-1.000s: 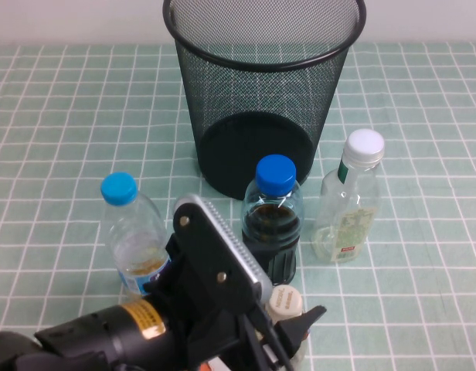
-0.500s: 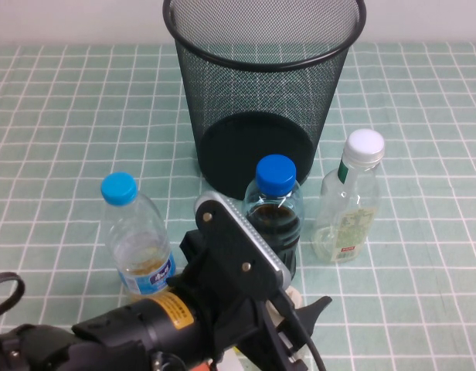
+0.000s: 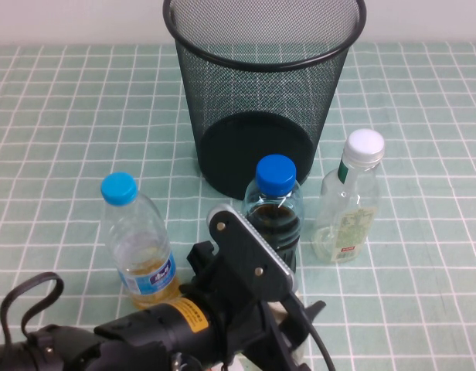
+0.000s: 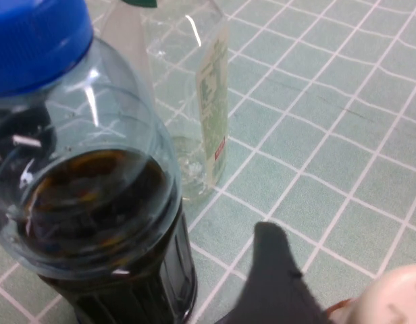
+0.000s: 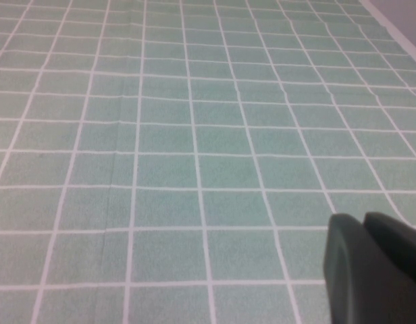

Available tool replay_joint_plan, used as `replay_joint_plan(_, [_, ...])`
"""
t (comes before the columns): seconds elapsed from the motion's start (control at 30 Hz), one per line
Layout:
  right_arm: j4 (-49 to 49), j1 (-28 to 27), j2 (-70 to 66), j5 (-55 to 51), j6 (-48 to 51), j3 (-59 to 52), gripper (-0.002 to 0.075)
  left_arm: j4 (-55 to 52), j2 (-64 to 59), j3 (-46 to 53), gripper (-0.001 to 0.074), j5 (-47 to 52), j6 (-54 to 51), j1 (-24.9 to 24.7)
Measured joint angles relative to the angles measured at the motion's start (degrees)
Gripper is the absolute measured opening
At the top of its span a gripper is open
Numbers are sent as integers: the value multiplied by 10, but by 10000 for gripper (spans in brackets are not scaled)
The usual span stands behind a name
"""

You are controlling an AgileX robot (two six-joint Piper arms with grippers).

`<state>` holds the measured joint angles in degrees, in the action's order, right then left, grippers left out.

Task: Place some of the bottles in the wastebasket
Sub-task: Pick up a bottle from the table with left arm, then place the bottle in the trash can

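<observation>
The black wire-mesh wastebasket (image 3: pixel 263 93) stands upright at the back centre. The taller clear bottle (image 3: pixel 349 202) with a white cap stands right of it and also shows in the left wrist view (image 4: pixel 206 94). Only the beige cap (image 4: pixel 400 297) of the small amber bottle shows, at the front edge under my left arm. My left gripper (image 3: pixel 296 318) is open and low around that bottle, with one black finger (image 4: pixel 279 277) beside the cap. My right gripper (image 5: pixel 365 223) is shut and empty over bare cloth, out of the high view.
A blue-capped bottle of dark liquid (image 3: pixel 274 220) stands just behind my left gripper, close in the left wrist view (image 4: pixel 93 189). A light-blue-capped bottle (image 3: pixel 139 239) stands at the left. The green checked cloth (image 3: pixel 423 294) covers the table.
My left arm has moved forward and to the right, so it now covers most of the amber bottle's cap. The bottles and wastebasket have not moved.
</observation>
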<state>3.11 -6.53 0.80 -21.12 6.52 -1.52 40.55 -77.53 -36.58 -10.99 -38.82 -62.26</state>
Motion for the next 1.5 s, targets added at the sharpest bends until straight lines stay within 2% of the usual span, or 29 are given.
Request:
replay_joint_plan(0.13, [0,0,0,0,0,0,-8,0,-2,0,270,2,10,0])
replay_joint_plan(0.17, [0,0,0,0,0,0,-8,1,-2,-1,261,2,12,0])
replay_joint_plan(0.3, [0,0,0,0,0,0,-8,1,0,-7,261,19,12,0])
replay_joint_plan(0.57, [-1,0,0,0,0,0,-8,0,59,-67,261,140,11,0])
replay_joint_plan(0.77, [-1,0,0,0,0,0,-8,-12,102,-152,261,254,14,0])
replay_joint_plan(0.93, [-1,0,0,0,0,0,-8,-66,115,-269,260,349,22,8])
replay_joint_plan(1.07, [-2,0,0,0,0,0,-8,-144,106,-382,260,400,69,58])
replay_joint_plan(1.13, [-2,0,0,0,0,0,-8,-172,87,-453,260,423,83,98])
replay_joint_plan(1.33, [-3,0,0,0,0,0,-8,-190,-16,-660,260,467,84,209])
replay_joint_plan(1.5, [-3,0,0,0,0,0,-8,-190,-134,-818,260,487,77,260])
